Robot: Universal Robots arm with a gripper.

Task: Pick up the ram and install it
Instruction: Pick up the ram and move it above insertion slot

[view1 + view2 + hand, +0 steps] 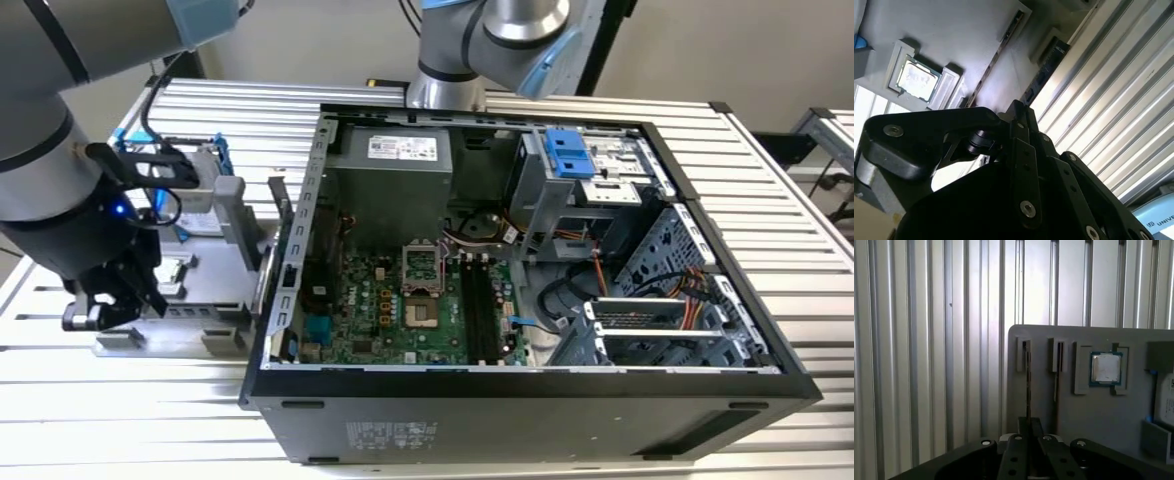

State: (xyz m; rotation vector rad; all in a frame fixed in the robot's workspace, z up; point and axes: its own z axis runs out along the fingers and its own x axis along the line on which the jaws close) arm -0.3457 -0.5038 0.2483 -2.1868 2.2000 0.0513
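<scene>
The ram [1027,385] is a thin stick held on edge in my gripper above the slot of a grey parts tray [1094,415] nearest the tray's edge; it also shows as a dark strip [1046,70] in the second wrist view. My gripper [1030,422] sits at the stick's near end, fingers drawn together with the stick running in between them. Seen side-on, the gripper [1018,106] meets that same end. In the exterior view my gripper [94,315] hangs over the tray [174,310], at the exterior view's left of the open computer case [534,390].
A second stick [1057,370] stands in the neighbouring slot, with a square silver processor [1105,368] beyond it and a hard drive [1166,400] further along. Black memory slots [478,300] lie on the green motherboard. Another arm's base [494,40] stands behind the case.
</scene>
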